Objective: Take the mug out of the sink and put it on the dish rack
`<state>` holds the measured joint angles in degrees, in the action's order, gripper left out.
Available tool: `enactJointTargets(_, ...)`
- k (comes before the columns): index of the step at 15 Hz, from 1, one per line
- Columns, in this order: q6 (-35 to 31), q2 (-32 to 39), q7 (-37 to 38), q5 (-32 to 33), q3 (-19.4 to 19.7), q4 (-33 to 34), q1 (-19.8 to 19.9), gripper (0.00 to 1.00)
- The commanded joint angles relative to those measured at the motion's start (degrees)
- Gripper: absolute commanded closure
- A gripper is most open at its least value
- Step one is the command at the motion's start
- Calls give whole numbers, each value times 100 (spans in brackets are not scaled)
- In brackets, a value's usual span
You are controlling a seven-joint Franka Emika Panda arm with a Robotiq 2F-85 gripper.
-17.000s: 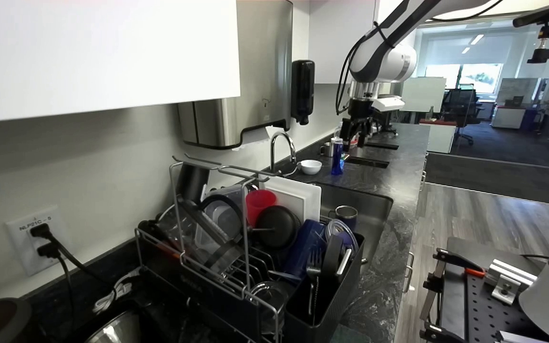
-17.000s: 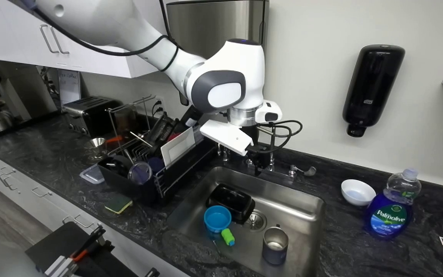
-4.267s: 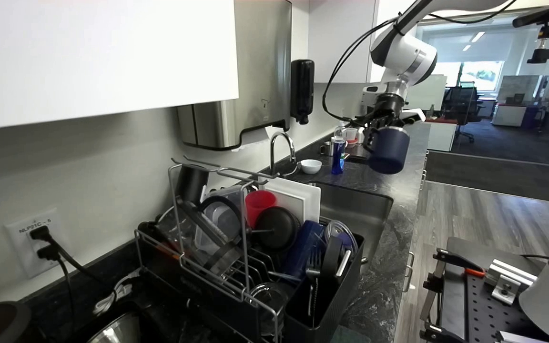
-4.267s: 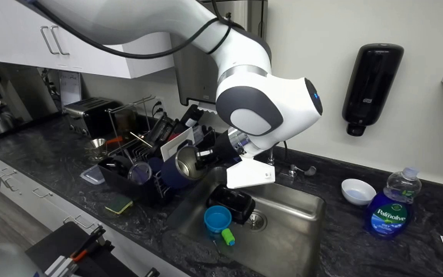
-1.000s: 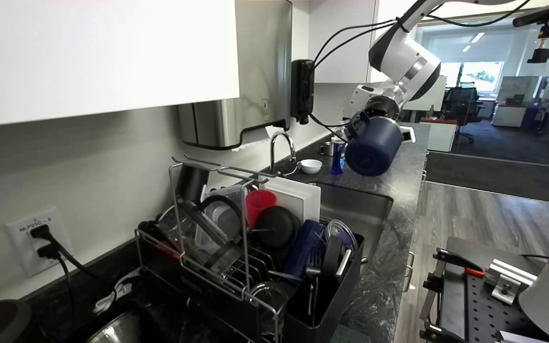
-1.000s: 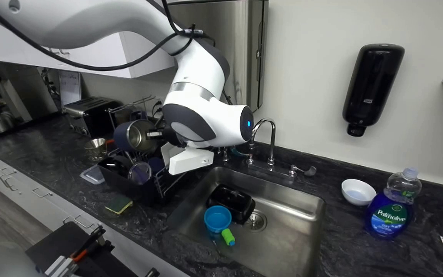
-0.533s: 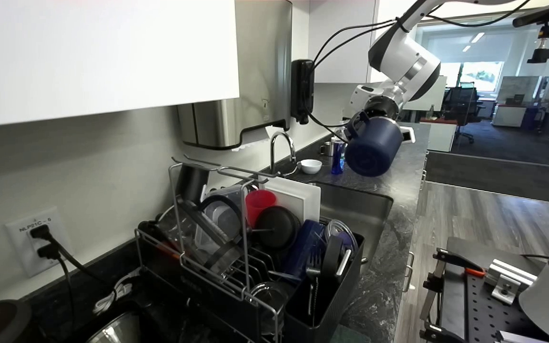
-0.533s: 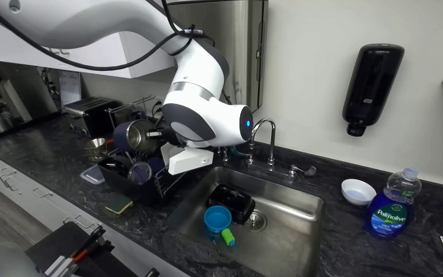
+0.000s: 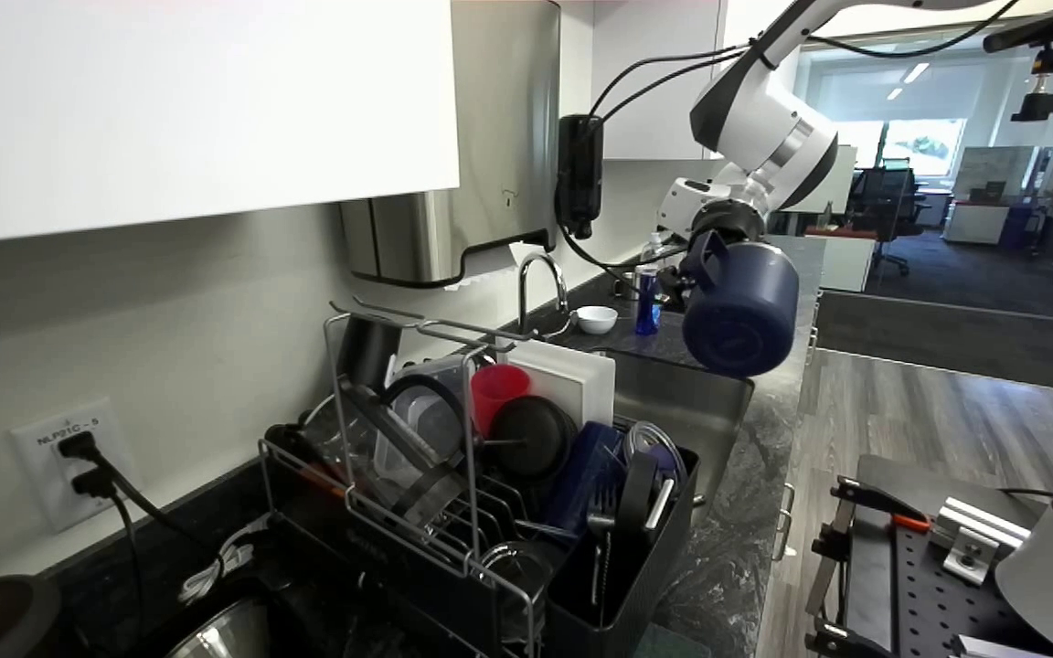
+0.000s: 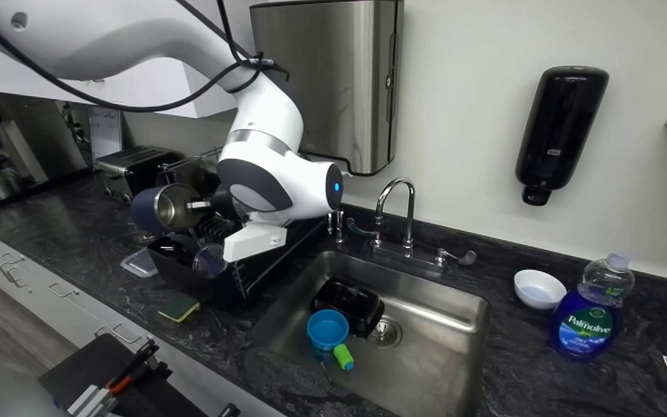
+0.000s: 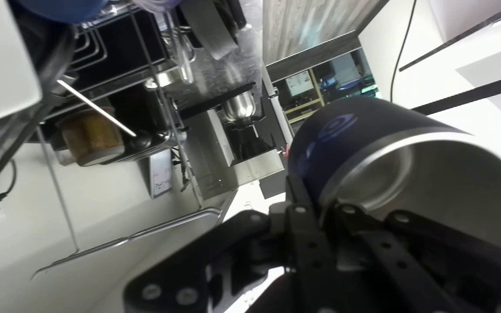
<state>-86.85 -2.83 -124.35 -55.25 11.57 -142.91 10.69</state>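
The mug (image 9: 741, 311) is dark blue outside with a bare steel inside. It hangs in the air, tilted, its base toward the camera in an exterior view and its handle at upper left. My gripper (image 11: 320, 206) is shut on the mug's rim and wall in the wrist view, one finger inside the mouth and one outside. In an exterior view the mug (image 10: 149, 209) appears above the front part of the dish rack (image 9: 380, 548), a wire frame over a black tray, packed with dishes. The steel sink (image 10: 426, 376) lies to the right there.
A black tub (image 10: 348, 304), a blue bowl (image 10: 327, 329) and a green item (image 10: 343, 356) lie in the sink. A black cutlery holder (image 9: 650, 585) fronts the rack beside a white board (image 9: 572, 375). Wire posts rise above the rack. Faucet (image 10: 409, 202) and cabinets (image 9: 216, 110) stand behind and above.
The mug, standing in the sink much earlier, is now held in the air. Over the last half second, gripper and mug moved right and down in an exterior view, left in another.
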Motion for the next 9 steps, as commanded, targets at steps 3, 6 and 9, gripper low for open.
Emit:
enactJointTargets(3, -42, -882, -236, -409, -334, -704, -312, 98)
enactJointTargets(6, -154, -1347, -222, -930, -499, -1003, -469, 98)
enactJointTargets(9, -334, -1629, -195, -1384, -741, -1219, -613, 98)
